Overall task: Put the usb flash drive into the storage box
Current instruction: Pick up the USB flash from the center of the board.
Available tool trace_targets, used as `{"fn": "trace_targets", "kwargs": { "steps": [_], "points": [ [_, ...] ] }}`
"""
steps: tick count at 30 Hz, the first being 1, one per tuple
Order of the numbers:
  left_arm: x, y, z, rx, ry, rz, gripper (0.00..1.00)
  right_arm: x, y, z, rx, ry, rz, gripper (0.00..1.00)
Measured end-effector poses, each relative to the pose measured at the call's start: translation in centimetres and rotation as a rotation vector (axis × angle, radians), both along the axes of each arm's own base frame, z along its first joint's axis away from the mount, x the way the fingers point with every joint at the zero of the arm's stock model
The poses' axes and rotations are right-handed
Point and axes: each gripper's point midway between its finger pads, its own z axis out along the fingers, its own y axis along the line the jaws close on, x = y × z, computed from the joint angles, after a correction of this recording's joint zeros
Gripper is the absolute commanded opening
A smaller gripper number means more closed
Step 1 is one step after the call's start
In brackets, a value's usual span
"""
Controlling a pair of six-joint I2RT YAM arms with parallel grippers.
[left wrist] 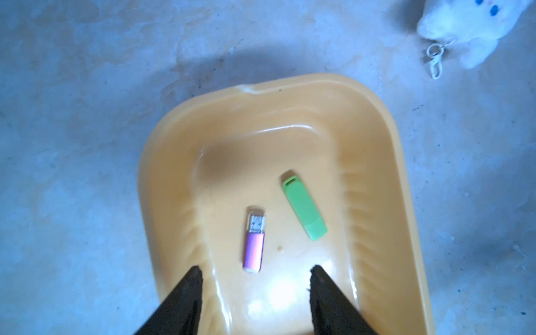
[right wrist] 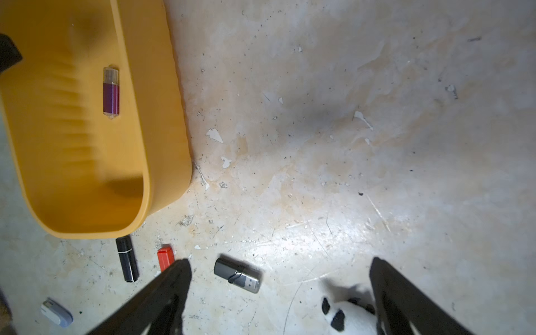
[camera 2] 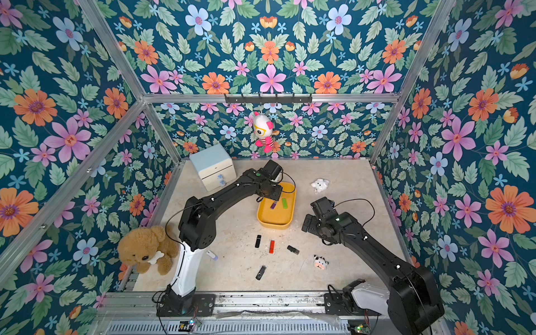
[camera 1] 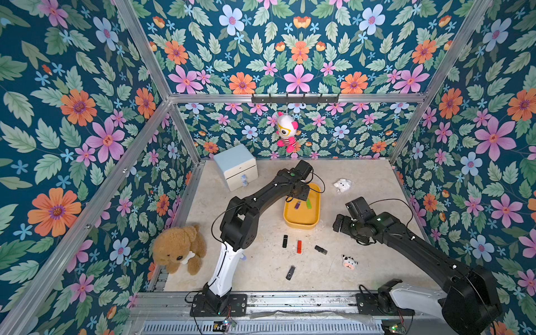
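Right jaws, spread wide, hover nearest the grey flash drive point(right wrist: 236, 275), its length lying jaw-to-jaw; left jaws, parted and empty, hang over the storage box point(camera 1: 300, 223).

Yellow storage box point(camera 1: 301, 225), purple usb flash drive point(left wrist: 254, 252), green drive point(left wrist: 304, 208), red drive point(camera 1: 299, 246), brown teddy bear point(camera 1: 177, 249), pale blue cabinet point(camera 1: 235, 159), teal floral wallpaper point(camera 1: 290, 43), beige marbled table point(camera 1: 327, 278)
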Motion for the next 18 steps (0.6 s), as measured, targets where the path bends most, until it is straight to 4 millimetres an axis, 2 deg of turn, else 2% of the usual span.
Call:
{"fn": "trace_targets", "kwargs": {
  "steps": [3, 8, 13, 18],
  "points": [
    [-1.5, 3.0, 0.2, 0.032, 0.024, 0.049, 0.69, -0.4, 1.6, -0.3, -0.012, 0.017, 0.079, 0.99],
    [-4.4, 8.1, 0.4, 0.073, 0.040, 0.137, 0.75, -2.3, 5.9, -1.1, -0.043, 0.042, 0.297, 0.99],
    [-6.7, 11.0, 1.7, 0.064, 0.040, 0.214, 0.81, -3.8, 6.9, -2.6, -0.093, 0.074, 0.408, 0.99],
    [-9.5, 14.1, 0.9, 0.097, 0.085, 0.308, 0.92, -5.1, 7.7, -3.7, -0.108, 0.099, 0.495, 0.99]
  ]
}}
